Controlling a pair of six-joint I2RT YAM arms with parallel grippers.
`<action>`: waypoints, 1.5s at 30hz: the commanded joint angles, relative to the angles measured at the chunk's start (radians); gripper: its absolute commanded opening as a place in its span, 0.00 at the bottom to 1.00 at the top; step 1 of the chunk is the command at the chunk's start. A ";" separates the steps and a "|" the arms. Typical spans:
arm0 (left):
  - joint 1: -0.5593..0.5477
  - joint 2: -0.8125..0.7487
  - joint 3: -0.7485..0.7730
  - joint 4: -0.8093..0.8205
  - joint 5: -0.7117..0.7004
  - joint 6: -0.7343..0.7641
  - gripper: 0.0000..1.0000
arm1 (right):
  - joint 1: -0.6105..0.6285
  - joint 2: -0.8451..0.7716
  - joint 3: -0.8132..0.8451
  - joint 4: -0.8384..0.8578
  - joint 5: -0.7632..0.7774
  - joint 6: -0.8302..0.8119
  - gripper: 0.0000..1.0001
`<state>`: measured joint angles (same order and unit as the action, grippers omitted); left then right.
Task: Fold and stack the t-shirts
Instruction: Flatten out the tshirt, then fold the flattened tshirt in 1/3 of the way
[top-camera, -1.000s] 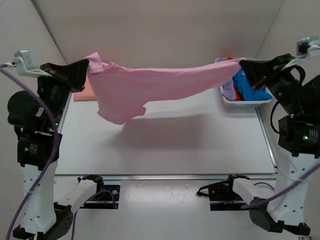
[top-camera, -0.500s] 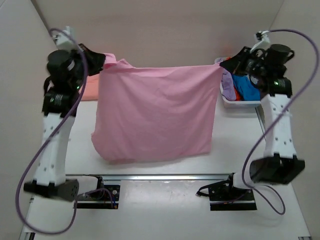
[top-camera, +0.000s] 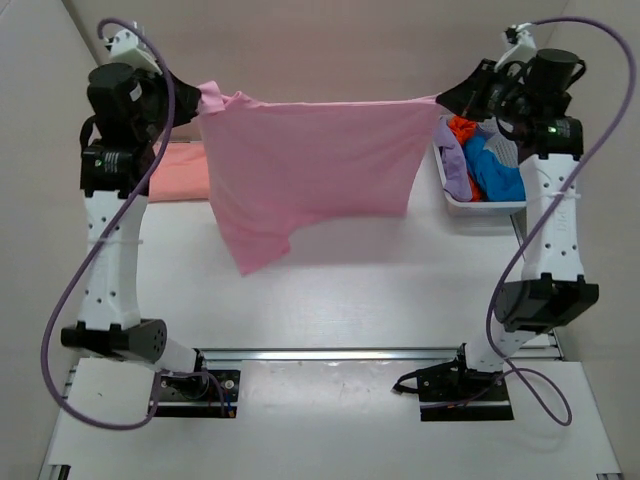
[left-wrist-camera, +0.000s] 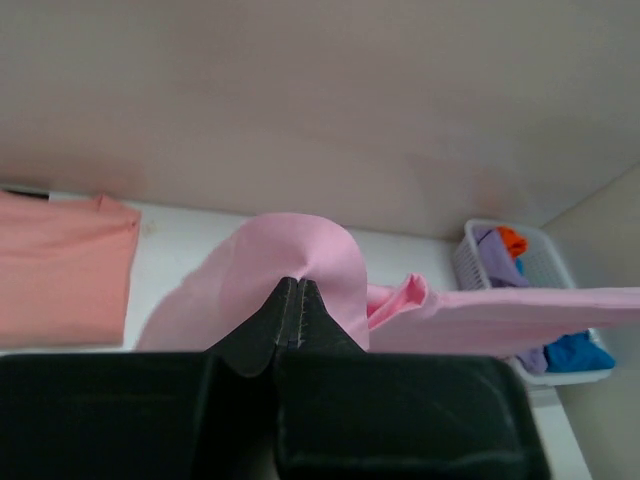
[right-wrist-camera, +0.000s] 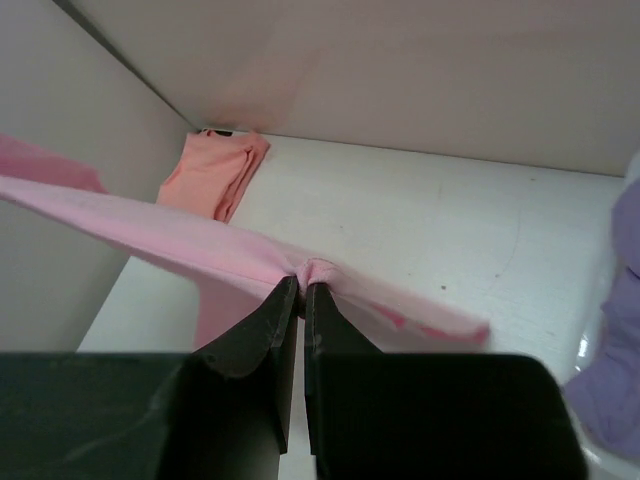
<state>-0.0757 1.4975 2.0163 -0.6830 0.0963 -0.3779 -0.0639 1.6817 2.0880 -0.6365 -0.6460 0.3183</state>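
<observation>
A light pink t-shirt (top-camera: 310, 165) hangs spread in the air between both raised arms, its lower edge swinging above the table. My left gripper (top-camera: 200, 98) is shut on its left top corner (left-wrist-camera: 300, 250). At the right top corner (right-wrist-camera: 312, 268), my right gripper (top-camera: 440, 98) is shut on the cloth too. The top edge is pulled taut between them. A salmon-peach t-shirt (top-camera: 180, 172) lies folded flat at the table's far left, also seen in the left wrist view (left-wrist-camera: 60, 265) and the right wrist view (right-wrist-camera: 210, 170).
A white basket (top-camera: 480, 208) with purple, blue and orange clothes stands at the table's far right, just below my right gripper; it shows in the left wrist view (left-wrist-camera: 530, 250) as well. Walls close in behind and on both sides.
Both arms have come down and carried the pink t-shirt back. The cloth a moment ago hung long and flat; now its lower edge has swung up and bunched toward the left.
</observation>
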 joint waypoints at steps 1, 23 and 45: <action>-0.003 -0.097 -0.031 0.022 0.036 0.002 0.00 | -0.054 -0.079 -0.092 0.008 -0.015 -0.024 0.00; -0.128 -0.934 -1.473 0.057 0.147 -0.253 0.00 | -0.028 -0.481 -1.290 -0.134 0.287 -0.136 0.00; -0.113 -0.778 -1.484 0.138 0.109 -0.193 0.00 | -0.094 -0.487 -1.385 -0.138 0.275 -0.074 0.01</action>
<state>-0.2039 0.7010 0.4686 -0.5957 0.2337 -0.6006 -0.1539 1.2011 0.6975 -0.8070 -0.3679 0.2371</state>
